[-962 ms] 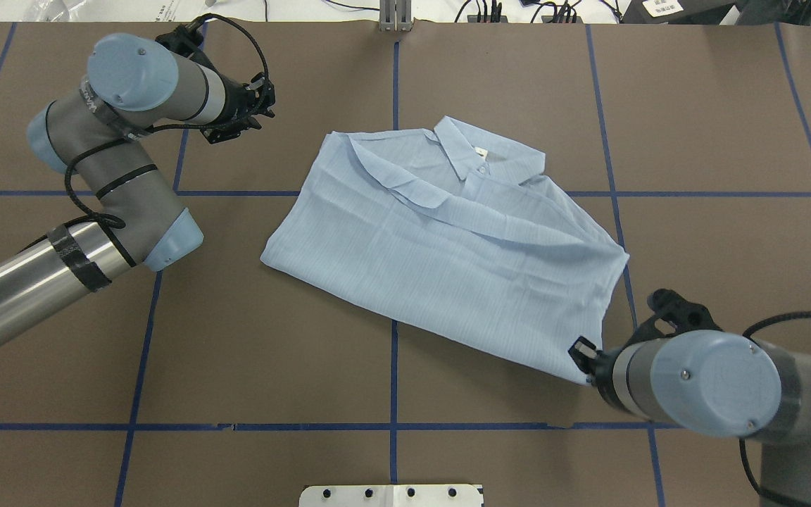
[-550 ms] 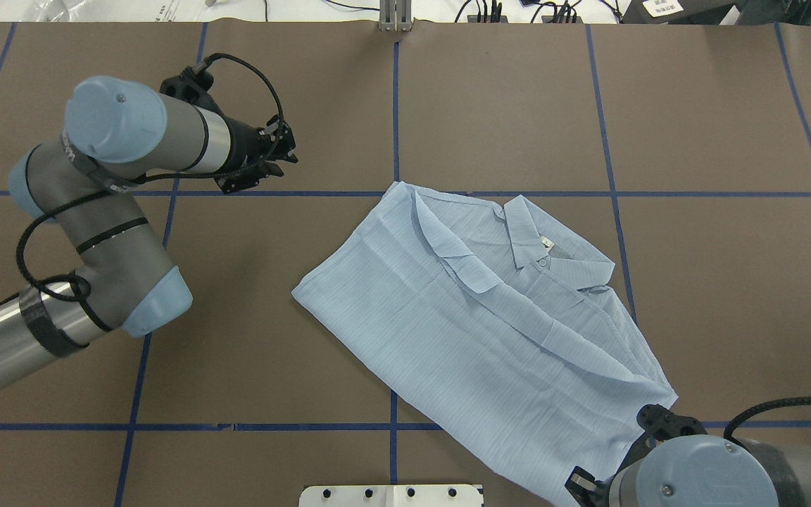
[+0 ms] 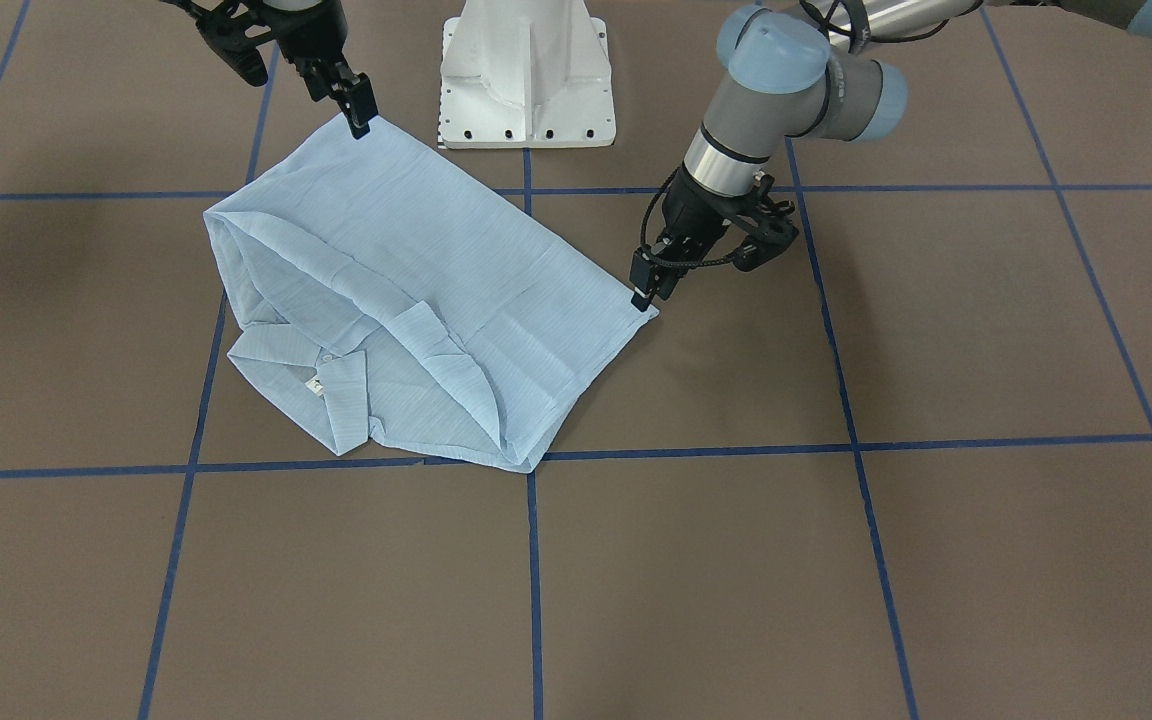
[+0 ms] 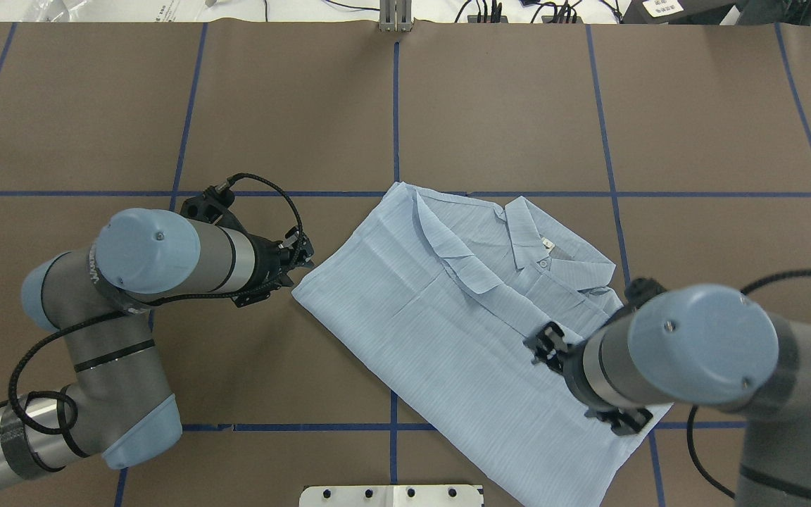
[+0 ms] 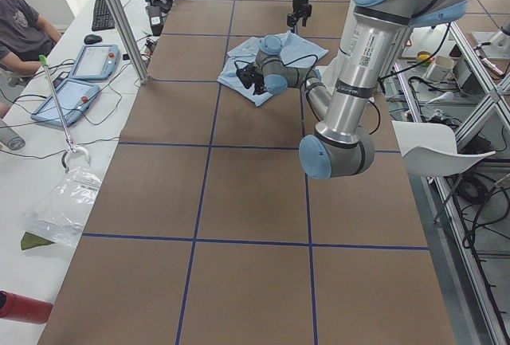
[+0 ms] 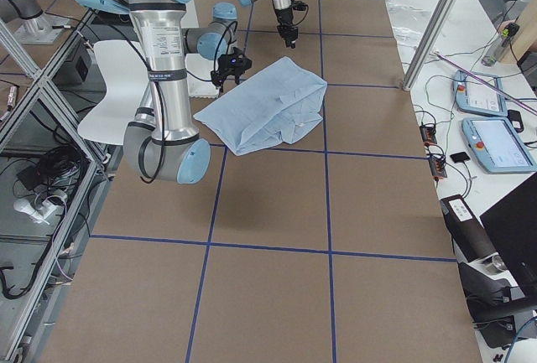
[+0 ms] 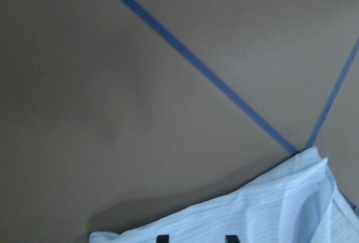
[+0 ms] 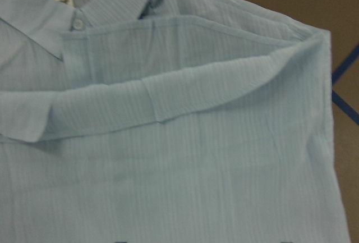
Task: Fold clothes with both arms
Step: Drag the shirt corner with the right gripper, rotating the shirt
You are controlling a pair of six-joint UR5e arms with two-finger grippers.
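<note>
Currently: shirt (image 4: 434,338) flat on table (image 4: 518,105); left fingers (image 3: 643,285) apart astride hem corner; right fingers (image 3: 358,100) apart, shirt below; best gripped evenly.

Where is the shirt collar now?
In the overhead view, the pointed collar lies right of centre, at the far edge of the pale-blue striped shirt, just beyond the right gripper.

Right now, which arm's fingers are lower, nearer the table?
The left arm's fingers, down at a corner of the shirt; the right arm's fingers hang higher above it.
</note>
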